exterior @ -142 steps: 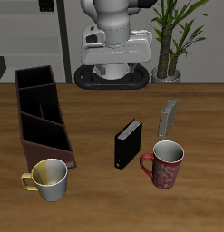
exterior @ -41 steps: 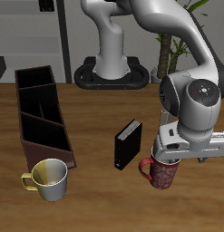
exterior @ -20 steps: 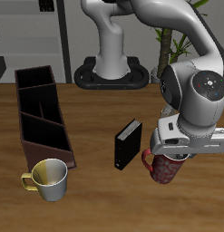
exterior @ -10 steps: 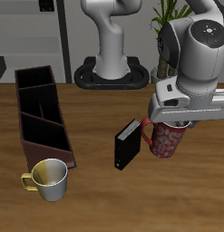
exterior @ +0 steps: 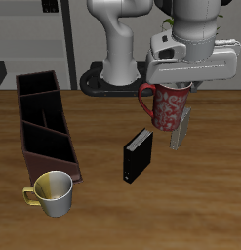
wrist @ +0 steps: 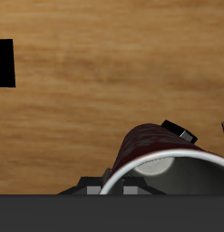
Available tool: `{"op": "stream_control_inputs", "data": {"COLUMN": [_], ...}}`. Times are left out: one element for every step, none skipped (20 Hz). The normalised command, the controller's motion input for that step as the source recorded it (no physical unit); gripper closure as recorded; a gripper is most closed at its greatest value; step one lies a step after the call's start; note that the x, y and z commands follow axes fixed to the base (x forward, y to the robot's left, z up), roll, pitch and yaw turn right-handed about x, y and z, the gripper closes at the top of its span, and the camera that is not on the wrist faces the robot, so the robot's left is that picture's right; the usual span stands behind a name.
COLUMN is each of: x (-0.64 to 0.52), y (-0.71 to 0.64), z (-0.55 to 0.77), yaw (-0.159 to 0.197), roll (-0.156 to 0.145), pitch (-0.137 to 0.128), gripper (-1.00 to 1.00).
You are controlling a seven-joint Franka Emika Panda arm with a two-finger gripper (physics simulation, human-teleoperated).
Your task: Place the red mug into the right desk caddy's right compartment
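Note:
The red mug (exterior: 169, 107), dark red with pale speckles, hangs high above the table, its handle pointing toward the caddy side. My gripper (exterior: 178, 89) is shut on the mug's rim from above. In the wrist view the mug (wrist: 150, 147) sits right under the hand with its light inside showing, and one dark finger (wrist: 180, 132) lies against its outer wall. The right desk caddy (exterior: 30, 148), a long dark brown box with four cells, stands far across the table from the mug. Its right compartment (exterior: 38, 86) is the squarish end cell farthest back, with nothing in it.
A small black upright box (exterior: 138, 156) stands on the table below and in front of the mug, and shows in the wrist view too (wrist: 4, 62). A grey box (exterior: 180, 129) stands partly behind the mug. A cream-yellow mug (exterior: 54, 192) sits by the caddy's near end.
The gripper closed on the red mug and lifted it off the table; over the last second it rose and moved back and slightly toward the caddy.

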Motion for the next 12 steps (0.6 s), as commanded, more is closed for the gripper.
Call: {"op": "stream_control_inputs", "data": {"x": [-0.5,-0.36,-0.54,-0.47,-0.58,-0.47,-0.64,-0.64,-0.05,-0.73,-1.31,-0.02], "y": [-0.63,-0.44,-0.48,-0.68,-0.83,-0.4,-0.6,-0.66,0.06,-0.38,-1.05,0.08], "z": [0.68,0.46,0.55,0.59,0.57,0.31,0.44,0.4,0.01,0.32,0.63,-0.01], "yaw": [-0.078,-0.048,-0.023,0.098,-0.189,0.042,-0.004,-0.178,0.0,-0.041,0.028,0.0], "roll": [0.0,-0.042,0.006,-0.101,-0.099,-0.029,-0.03,-0.104,0.0,0.025,-0.062,0.0], "pitch": [-0.012,-0.01,-0.02,-0.107,0.06,-0.021,-0.04,0.048,0.0,0.019,-0.155,0.0], "gripper": [1.0,1.0,1.0,1.0,1.0,1.0,1.0,1.0,1.0,1.0,1.0,1.0]}}
